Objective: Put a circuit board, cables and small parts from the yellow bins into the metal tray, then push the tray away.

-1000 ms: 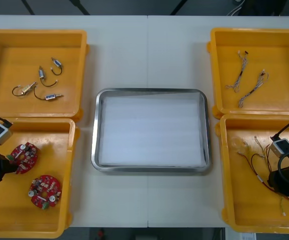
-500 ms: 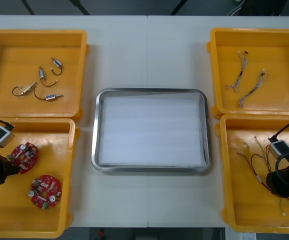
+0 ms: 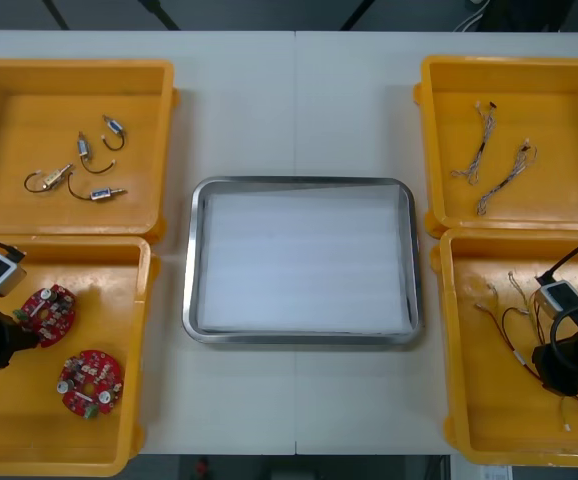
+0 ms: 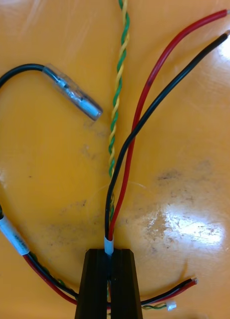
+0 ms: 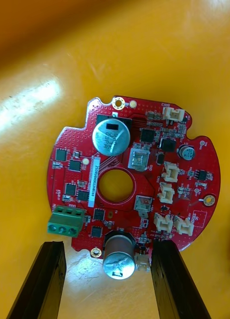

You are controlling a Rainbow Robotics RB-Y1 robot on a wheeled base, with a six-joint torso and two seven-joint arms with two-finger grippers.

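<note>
In the near-right yellow bin [image 3: 449, 400], my right gripper [image 3: 559, 365] is down among the cables. Its fingers [image 4: 97, 284] are shut on a red and black cable [image 4: 137, 124], just below the cable's white band. A twisted green and yellow cable [image 4: 117, 94] and a black cable with a metal tip [image 4: 75, 92] lie beside it on the bin floor. My left gripper [image 3: 17, 335] hangs open in the near-left bin [image 3: 139, 300]. Its two fingers [image 5: 45, 279] straddle the near edge of a round red circuit board [image 5: 129, 184] [image 3: 49, 312]. A second board [image 3: 89, 380] lies close by.
The metal tray [image 3: 195, 262], white inside, sits at the table's middle between the bins. The far-left bin [image 3: 159, 110] holds several small metal parts [image 3: 79, 165]. The far-right bin [image 3: 429, 130] holds thin twisted cables [image 3: 494, 160].
My right gripper's fingers have closed onto the red and black cable. My left gripper has sunk slightly toward the board and stays open.
</note>
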